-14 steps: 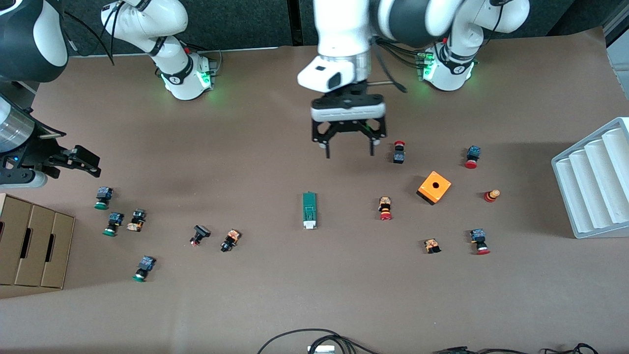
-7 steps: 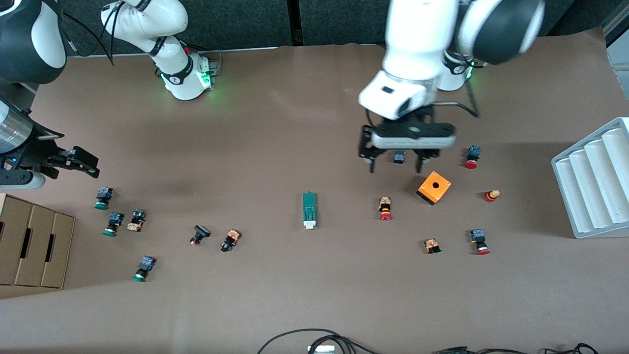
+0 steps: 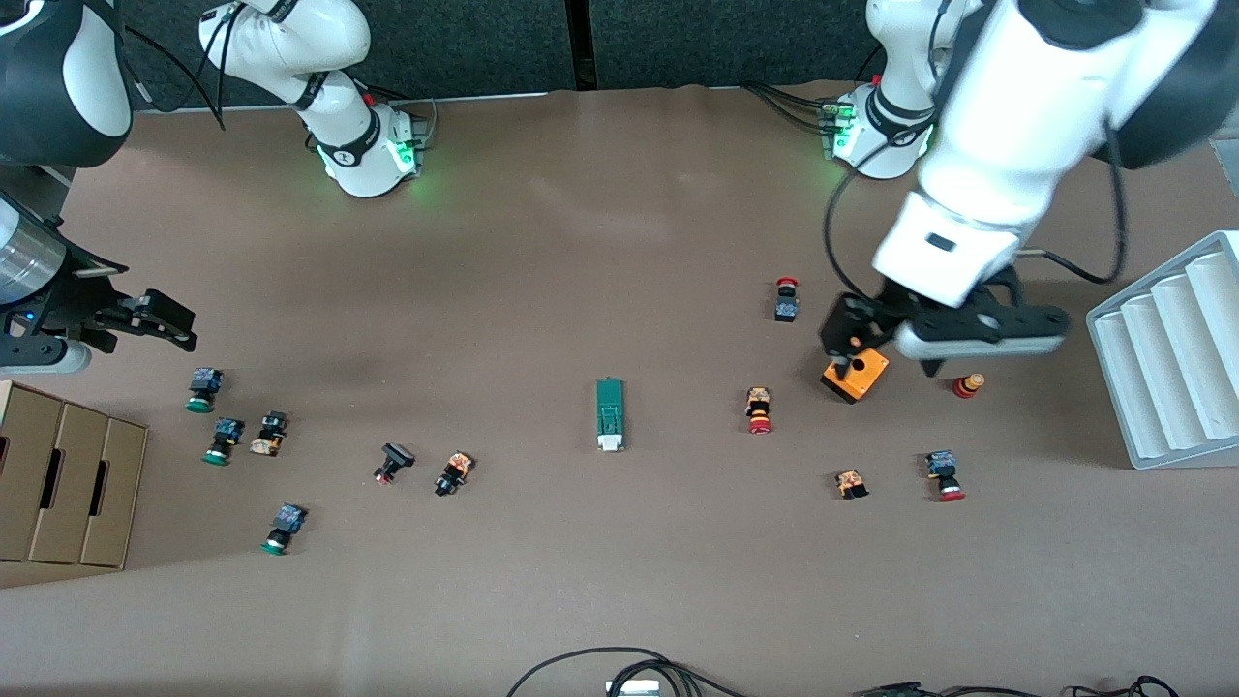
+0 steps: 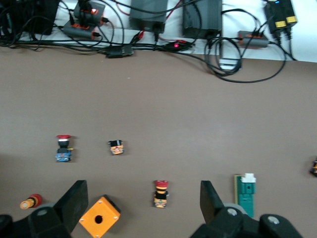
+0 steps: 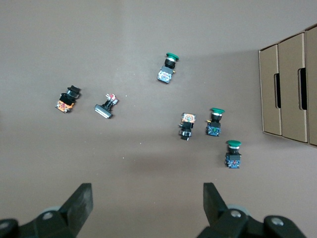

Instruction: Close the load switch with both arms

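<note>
No legible text, label, brand name, number or sign appeared in any of the three views. The markings on the small push buttons (image 3: 760,409) and on the load switch (image 3: 609,414) were too small to be read. The arm bases (image 3: 368,155) bore only an emblem, with no lettering that could be made out.

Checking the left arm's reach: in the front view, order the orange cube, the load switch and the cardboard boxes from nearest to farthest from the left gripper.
Left gripper, open:
1. Orange cube, directly under it.
2. Load switch, mid-table.
3. Cardboard boxes, at the right arm's end.
</note>
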